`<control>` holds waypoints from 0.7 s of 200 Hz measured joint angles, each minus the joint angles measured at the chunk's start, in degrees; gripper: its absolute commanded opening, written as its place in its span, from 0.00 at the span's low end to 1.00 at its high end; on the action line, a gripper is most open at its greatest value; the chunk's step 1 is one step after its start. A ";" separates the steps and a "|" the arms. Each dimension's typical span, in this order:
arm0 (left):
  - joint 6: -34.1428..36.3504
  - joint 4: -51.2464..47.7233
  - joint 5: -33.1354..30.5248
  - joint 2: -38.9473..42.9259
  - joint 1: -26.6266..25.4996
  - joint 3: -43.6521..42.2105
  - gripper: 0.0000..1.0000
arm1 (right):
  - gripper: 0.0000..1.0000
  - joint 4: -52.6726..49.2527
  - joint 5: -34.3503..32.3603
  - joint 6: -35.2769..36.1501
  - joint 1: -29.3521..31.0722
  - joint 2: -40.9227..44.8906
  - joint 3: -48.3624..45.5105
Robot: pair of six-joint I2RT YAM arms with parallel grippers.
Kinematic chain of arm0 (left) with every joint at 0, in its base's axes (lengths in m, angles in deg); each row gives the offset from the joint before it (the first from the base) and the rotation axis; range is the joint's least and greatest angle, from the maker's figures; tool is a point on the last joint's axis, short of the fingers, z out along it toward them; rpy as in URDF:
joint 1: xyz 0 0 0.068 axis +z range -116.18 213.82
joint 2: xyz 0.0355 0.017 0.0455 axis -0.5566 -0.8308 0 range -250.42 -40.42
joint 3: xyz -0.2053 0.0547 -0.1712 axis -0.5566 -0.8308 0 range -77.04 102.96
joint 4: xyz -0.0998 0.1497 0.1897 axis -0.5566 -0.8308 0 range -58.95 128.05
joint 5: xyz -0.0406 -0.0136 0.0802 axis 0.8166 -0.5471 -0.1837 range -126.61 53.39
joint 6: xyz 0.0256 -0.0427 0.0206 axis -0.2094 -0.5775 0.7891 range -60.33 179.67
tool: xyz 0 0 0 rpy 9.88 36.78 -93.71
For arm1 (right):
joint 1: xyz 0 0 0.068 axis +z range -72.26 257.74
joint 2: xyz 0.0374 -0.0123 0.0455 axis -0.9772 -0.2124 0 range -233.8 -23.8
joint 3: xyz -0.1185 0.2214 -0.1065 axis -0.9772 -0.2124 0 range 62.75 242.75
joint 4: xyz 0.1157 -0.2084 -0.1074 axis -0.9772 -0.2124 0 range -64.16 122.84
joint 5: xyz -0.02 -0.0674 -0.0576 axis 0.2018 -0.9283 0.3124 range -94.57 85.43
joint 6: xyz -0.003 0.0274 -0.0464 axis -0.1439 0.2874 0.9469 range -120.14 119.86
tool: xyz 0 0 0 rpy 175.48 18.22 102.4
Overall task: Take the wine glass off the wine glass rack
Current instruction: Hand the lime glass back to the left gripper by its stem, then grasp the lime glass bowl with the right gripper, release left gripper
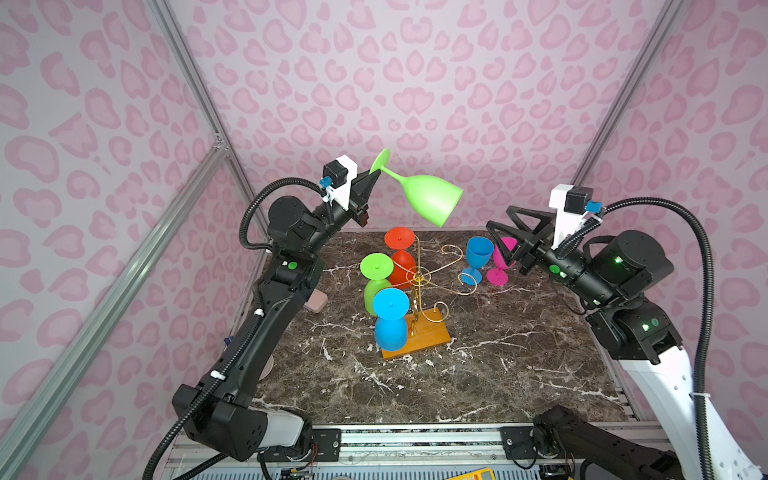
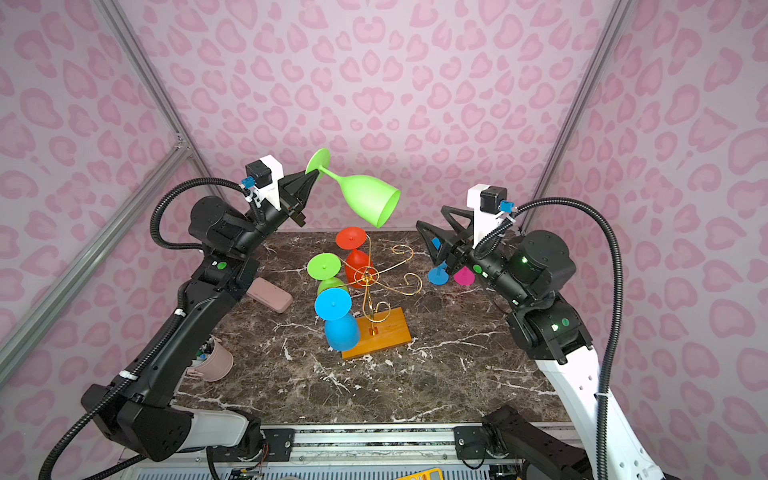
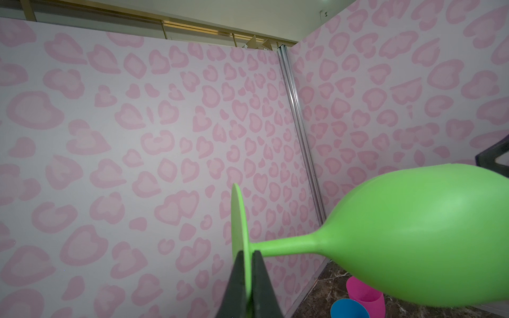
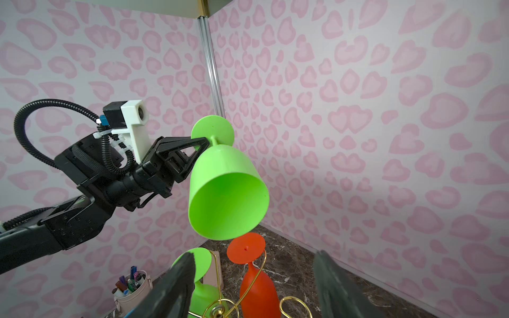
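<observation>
The lime-green plastic wine glass point(image 1: 428, 199) slanted from upper-centre foot to lower-right mouth, its foot pinched by the left pincer point(image 1: 376, 172). The right pincer point(image 1: 498, 218) gaped, half-hiding a pink plastic glass point(image 1: 501, 257).

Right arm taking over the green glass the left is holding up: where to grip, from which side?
Probably the bowl's rim, from the right: the held green glass tilts with its open mouth toward the right gripper, so one finger can go inside. The left gripper pinches the foot, so that is taken.
</observation>
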 measured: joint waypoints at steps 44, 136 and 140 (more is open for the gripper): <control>-3.58 1.38 0.68 0.26 0.04 -0.81 0.03 | 0.56 5.53 3.76 -2.78 -0.09 -5.27 1.40; -6.88 1.95 2.58 1.16 0.07 -1.57 0.03 | 0.36 13.53 7.41 -6.82 0.00 -16.26 7.37; -7.08 1.95 2.58 1.16 0.11 -1.60 0.03 | 0.34 13.73 7.43 -7.02 0.04 -16.55 7.52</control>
